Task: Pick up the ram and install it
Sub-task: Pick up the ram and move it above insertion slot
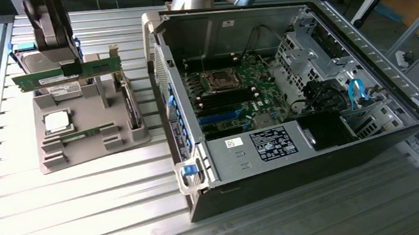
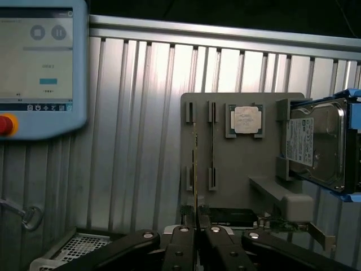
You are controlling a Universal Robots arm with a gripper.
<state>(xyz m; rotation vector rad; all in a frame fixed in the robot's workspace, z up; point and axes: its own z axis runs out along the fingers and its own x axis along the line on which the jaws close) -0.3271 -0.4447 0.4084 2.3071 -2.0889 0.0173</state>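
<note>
Tool (image 2: 196, 228) pinches ram (image 1: 102, 65), long axis nearly level.

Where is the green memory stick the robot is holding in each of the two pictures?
Exterior view: the ram hangs lengthwise in the hand at that view's upper left, above the grey holder.
Wrist view: the ram is edge-on, a thin strip pinched in the hand, in front of the grey holder.
Shared landmark: the square silver CPU chip on the holder.
</note>
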